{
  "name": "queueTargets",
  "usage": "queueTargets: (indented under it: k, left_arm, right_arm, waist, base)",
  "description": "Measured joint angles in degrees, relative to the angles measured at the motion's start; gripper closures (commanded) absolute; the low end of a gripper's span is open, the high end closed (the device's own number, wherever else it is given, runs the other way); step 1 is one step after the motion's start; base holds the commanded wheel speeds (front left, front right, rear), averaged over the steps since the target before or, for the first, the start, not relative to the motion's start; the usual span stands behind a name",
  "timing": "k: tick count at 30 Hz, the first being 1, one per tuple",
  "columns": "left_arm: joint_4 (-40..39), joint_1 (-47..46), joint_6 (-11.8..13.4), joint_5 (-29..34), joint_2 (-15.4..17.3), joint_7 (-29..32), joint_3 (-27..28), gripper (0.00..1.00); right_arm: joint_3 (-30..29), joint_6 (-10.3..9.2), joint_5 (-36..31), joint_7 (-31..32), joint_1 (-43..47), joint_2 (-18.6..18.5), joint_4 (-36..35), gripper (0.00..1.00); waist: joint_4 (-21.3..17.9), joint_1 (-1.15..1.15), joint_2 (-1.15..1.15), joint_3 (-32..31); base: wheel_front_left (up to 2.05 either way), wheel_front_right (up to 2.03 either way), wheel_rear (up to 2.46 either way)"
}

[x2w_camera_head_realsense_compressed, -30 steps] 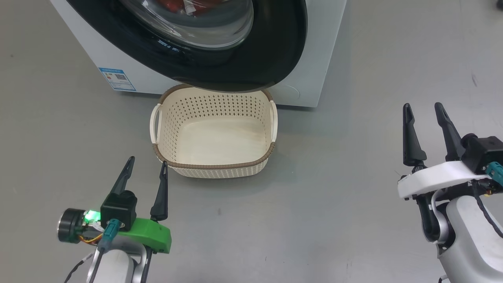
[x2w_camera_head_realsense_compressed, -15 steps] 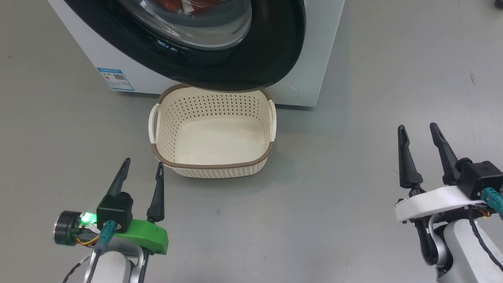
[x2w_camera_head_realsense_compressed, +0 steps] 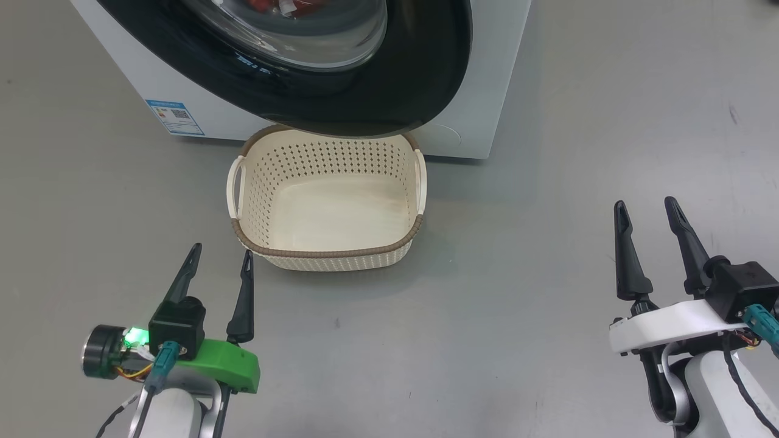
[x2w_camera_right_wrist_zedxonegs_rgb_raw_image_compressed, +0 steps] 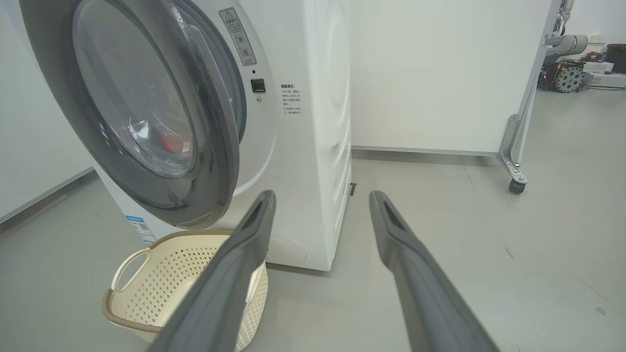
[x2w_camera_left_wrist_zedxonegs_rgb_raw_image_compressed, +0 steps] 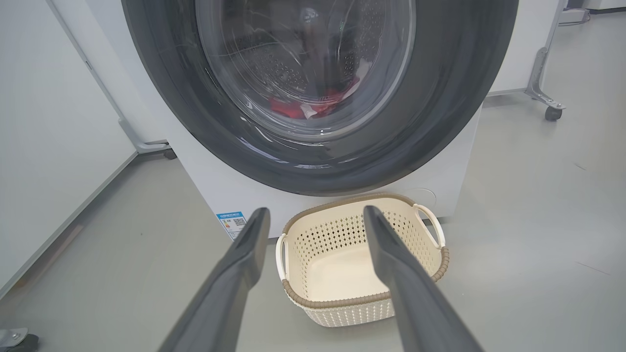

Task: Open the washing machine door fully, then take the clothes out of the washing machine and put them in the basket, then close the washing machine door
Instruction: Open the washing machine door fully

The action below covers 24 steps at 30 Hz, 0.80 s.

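Nearest the robot, the left gripper [x2w_camera_head_realsense_compressed: 221, 250] hangs over the grey floor [x2w_camera_head_realsense_compressed: 517, 316], just short of the near left corner of the basket [x2w_camera_head_realsense_compressed: 328, 263]. Its two dark fingers are spread wide with nothing between them. The right gripper [x2w_camera_head_realsense_compressed: 644, 202] is level with it but well off to the basket's right. It is also spread wide and empty, and it points past the right corner of the washer [x2w_camera_head_realsense_compressed: 487, 91].

Between and beyond them the basket stands upright on the floor, its long side facing the robot and a handle at each end. It is empty, and the cream bottom shows bare inside the perforated walls. Its far rim lies under the lower edge of the door [x2w_camera_head_realsense_compressed: 426, 73].

The door is ajar. In the right wrist view its black ring [x2w_camera_right_wrist_zedxonegs_rgb_raw_image_compressed: 215, 146] stands out at an angle from the white front, leaving a gap on the right side. The clothes [x2w_camera_left_wrist_zedxonegs_rgb_raw_image_compressed: 286, 107] are in the drum, behind the bulging window. They form a low red heap with bits of white at the bottom of the steel wall, and they also show at the top of the head view [x2w_camera_head_realsense_compressed: 261, 5]. A blue sticker [x2w_camera_head_realsense_compressed: 174, 117] sits on the washer's lower left front. Farther right, a wheeled stand [x2w_camera_right_wrist_zedxonegs_rgb_raw_image_compressed: 513, 171] stands by the wall.
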Motion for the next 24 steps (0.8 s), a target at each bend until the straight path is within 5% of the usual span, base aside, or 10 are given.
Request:
queueTargets:
  k: [24]
  left_arm:
    - [0.0,-0.01,-0.53,0.54,-0.07,0.0,0.65,0.0]
  right_arm:
    - [-1.29,0.03,-2.0,0.0,1.92,1.01,-1.71,0.0]
  waist:
    - [0.2,0.0,0.0,0.42]
  base:
    - [0.0,0.0,0.0]
